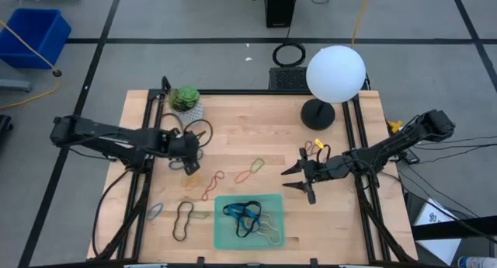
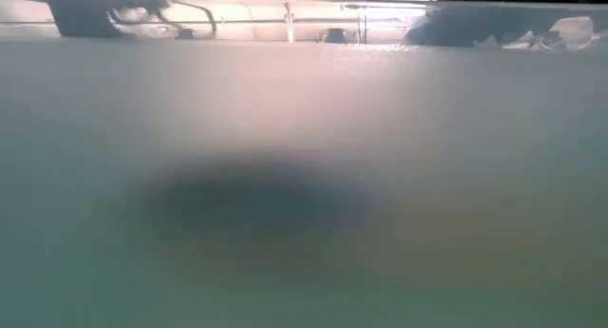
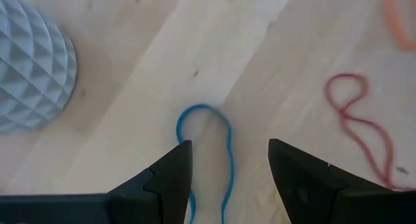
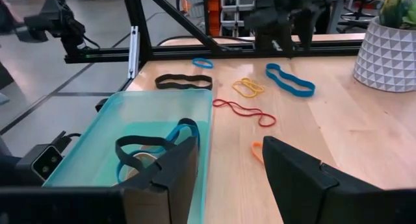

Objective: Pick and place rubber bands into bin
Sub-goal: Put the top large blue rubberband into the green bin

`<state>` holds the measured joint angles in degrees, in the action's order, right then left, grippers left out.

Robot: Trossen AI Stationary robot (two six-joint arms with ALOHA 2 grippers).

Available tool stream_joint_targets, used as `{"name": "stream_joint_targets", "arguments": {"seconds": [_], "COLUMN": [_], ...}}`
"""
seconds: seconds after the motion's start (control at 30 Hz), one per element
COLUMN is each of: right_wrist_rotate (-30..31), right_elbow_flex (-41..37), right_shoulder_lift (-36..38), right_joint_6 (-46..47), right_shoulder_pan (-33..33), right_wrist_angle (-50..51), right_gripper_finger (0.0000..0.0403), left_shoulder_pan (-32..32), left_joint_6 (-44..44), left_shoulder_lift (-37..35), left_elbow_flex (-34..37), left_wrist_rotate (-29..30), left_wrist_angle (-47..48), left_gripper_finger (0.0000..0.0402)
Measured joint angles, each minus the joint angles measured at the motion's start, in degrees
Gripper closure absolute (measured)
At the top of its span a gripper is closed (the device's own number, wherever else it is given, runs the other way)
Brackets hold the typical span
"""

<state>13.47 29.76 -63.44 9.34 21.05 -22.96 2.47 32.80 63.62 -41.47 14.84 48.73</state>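
Note:
The green bin [image 1: 221, 241] lies at the table's near middle and holds black, blue and yellow rubber bands [image 1: 247, 216]; it also shows in the right wrist view [image 4: 84, 149]. Loose bands lie flat on the wood: blue [image 3: 207, 145], red [image 1: 211, 184], orange-yellow [image 1: 250, 169], black [image 1: 183, 220]. My left gripper [image 3: 229, 160] is open over the blue band at the table's left, a finger on either side of its looped end. It shows far off in the right wrist view [image 4: 281, 29], above the band. My right gripper [image 1: 299, 179] is open and empty, right of the bin's far corner.
A potted plant in a white faceted pot [image 1: 186, 103] stands just beyond my left gripper. A white globe lamp [image 1: 335, 72] on a black base stands at the far right. A dark cable loop [image 1: 200, 132] by the pot is part of my left arm. A deep blue bin [image 1: 31, 35] sits on the floor.

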Motion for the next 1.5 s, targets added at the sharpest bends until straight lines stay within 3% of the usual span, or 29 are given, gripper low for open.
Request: {"name": "stream_joint_targets", "arguments": {"seconds": [0.17,0.3,0.6,1.27,1.5], "right_wrist_rotate": [0.0,0.0,0.0,0.0,0.0], "right_elbow_flex": [0.0,0.0,0.0,0.0,0.0], "right_shoulder_lift": [0.0,0.0,0.0,0.0,0.0], "right_joint_6": [0.0,0.0,0.0,0.0,0.0], "right_shoulder_pan": [-0.4,-0.4,-0.4,-0.4,-0.4], "right_wrist_angle": [-0.1,-0.1,0.0,1.2,1.2], "right_gripper_finger": [0.0232,0.0232,0.0232,0.0232,0.0232], "left_shoulder_pan": [-5.0,-8.5,-10.1,-11.1,-13.8], "left_joint_6": [0.8,0.7,-0.9,-2.2,-3.4], "left_shoulder_lift": [6.9,11.1,17.6,19.7,19.7], "left_elbow_flex": [0.0,0.0,0.0,0.0,0.0], "left_wrist_rotate": [-0.9,-6.2,-8.2,-5.2,-9.2], "left_wrist_angle": [0.0,-0.4,-2.5,-3.2,-3.6], "left_gripper_finger": [0.0192,0.0193,0.0193,0.0193,0.0237]}}
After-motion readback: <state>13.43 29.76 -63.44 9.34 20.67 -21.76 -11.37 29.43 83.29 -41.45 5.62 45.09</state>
